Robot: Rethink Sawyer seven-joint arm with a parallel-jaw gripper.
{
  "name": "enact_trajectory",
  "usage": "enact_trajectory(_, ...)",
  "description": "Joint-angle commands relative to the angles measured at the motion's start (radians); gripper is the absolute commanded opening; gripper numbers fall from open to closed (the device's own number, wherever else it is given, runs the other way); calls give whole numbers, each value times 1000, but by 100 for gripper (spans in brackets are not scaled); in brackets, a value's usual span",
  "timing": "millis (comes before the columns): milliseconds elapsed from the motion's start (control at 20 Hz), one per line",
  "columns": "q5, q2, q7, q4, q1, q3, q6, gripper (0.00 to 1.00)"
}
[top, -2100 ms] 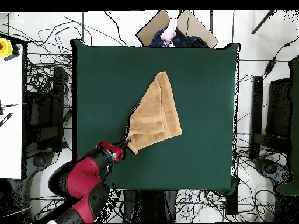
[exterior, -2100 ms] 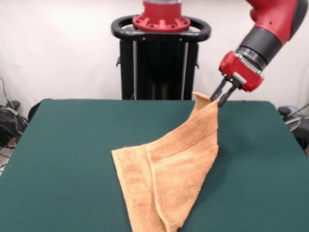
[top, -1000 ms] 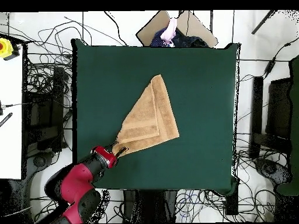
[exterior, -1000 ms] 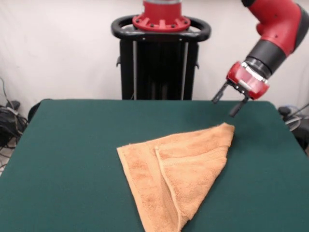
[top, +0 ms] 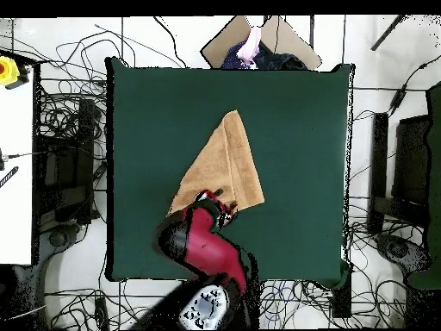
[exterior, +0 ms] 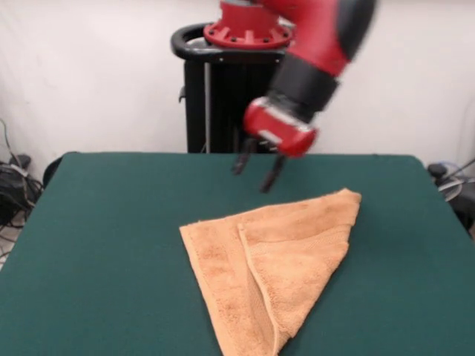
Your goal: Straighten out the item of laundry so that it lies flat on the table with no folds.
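Note:
The orange-tan towel (exterior: 267, 259) lies on the dark green table (exterior: 104, 237), folded over itself into a rough triangle, with a fold ridge running down its middle. One corner points to the right (exterior: 349, 197), and the narrow end reaches the near edge of the front view. My gripper (exterior: 256, 172) hangs open and empty in the air above the towel's far edge and apart from it. In the overhead view the gripper (top: 222, 200) is over the towel's (top: 220, 164) edge nearest the robot's base, and the red arm hides part of that edge.
The black pedestal (exterior: 245, 89) stands behind the table's far edge. Cables lie on the floor round the table (top: 301, 112). Brown cardboard with pink and dark things (top: 258, 47) sits at the table's far side in the overhead view. A white bench (top: 15, 155) stands at the left.
The gripper has let go of the towel's raised corner, and the corner now lies on the table. The arm has swung left in the front view, towards the table's middle.

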State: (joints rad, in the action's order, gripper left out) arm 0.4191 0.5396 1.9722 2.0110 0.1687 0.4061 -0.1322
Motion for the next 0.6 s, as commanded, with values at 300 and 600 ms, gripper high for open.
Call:
enact_trajectory(300,-230,168,189,-21,-471,-563,7,100)
enact_trajectory(600,-184,189,219,-15,-452,-556,16,100)
